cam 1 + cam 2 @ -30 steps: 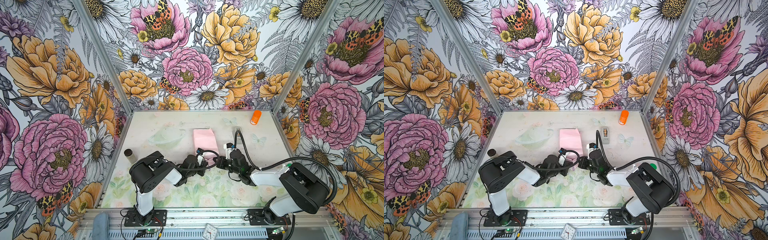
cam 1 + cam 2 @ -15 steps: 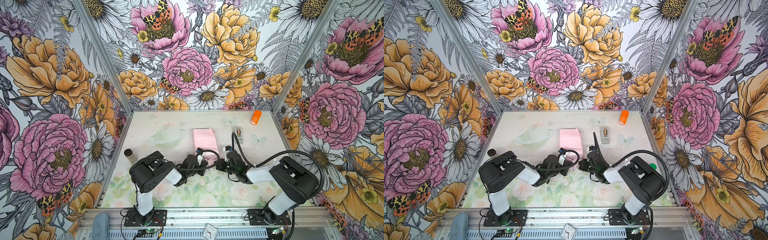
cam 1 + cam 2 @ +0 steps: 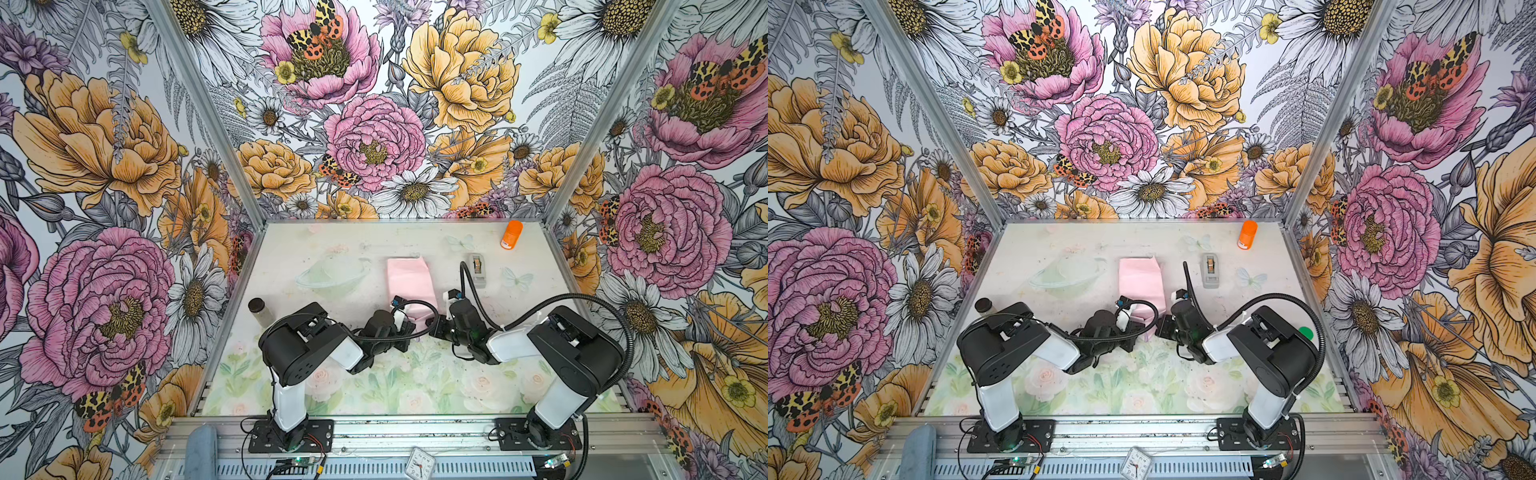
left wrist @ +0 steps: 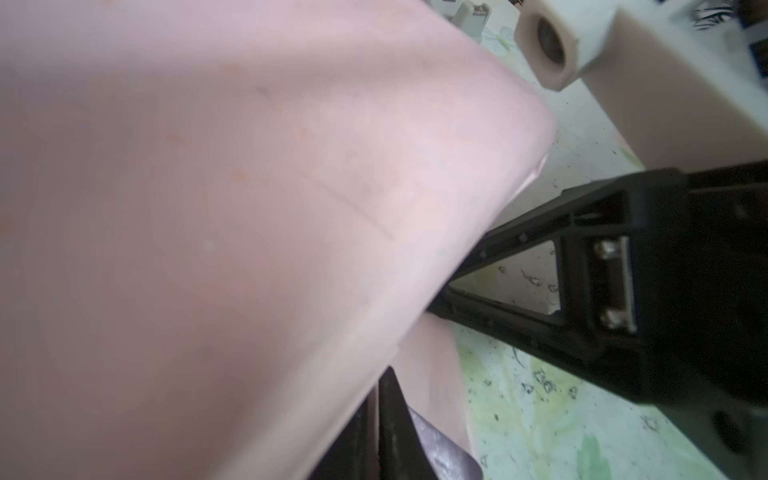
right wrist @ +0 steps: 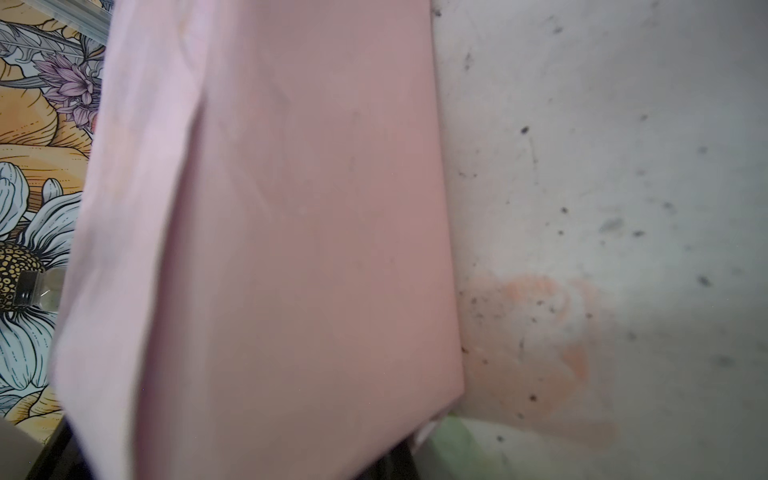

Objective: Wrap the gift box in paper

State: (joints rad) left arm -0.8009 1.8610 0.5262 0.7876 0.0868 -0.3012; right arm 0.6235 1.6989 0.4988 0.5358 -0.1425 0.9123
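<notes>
The paper [image 3: 409, 282] lies folded, pink face up, in the middle of the surface [image 3: 332, 249]. The left fingers [image 4: 390, 415] pinch its near end. The right fingers [image 4: 523, 237], pressed together, meet that end from the right, tips hidden.

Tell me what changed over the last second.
The right arm folded in: its elbow swung inward, toward the middle, while the right gripper hardly shifted. Nothing was taken hold of or let go. Both it and the left gripper stay shut on the paper. The left arm, tape dispenser and orange bottle stayed put.
</notes>
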